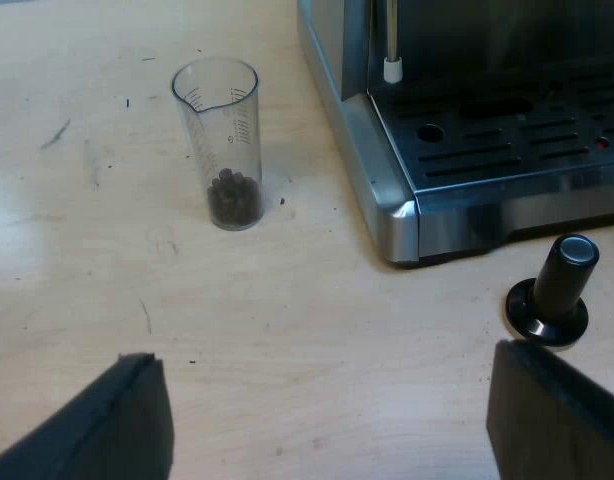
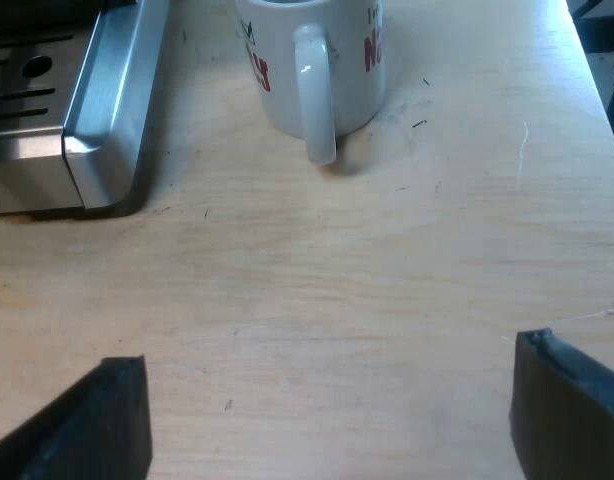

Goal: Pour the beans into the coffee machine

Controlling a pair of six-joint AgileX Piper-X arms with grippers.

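Bench [image 1: 287, 330] carrying the espresso machine [image 1: 467, 150]; mug [image 2: 347, 100] near its corner; measuring glass [image 1: 227, 140] upright beside the machine, beans [image 1: 233, 198] unpoured at its bottom: by my judgement, no step of the task is done. My left jaws stand wide open, empty, facing the glass; my right jaws likewise, facing the mug.

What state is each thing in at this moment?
measuring glass: upright on the table, beans at its bottom, untouched.
tamper: standing upright by the espresso machine's corner.
mug: upright on the table.
left gripper: open, holding nothing.
right gripper: open, holding nothing.
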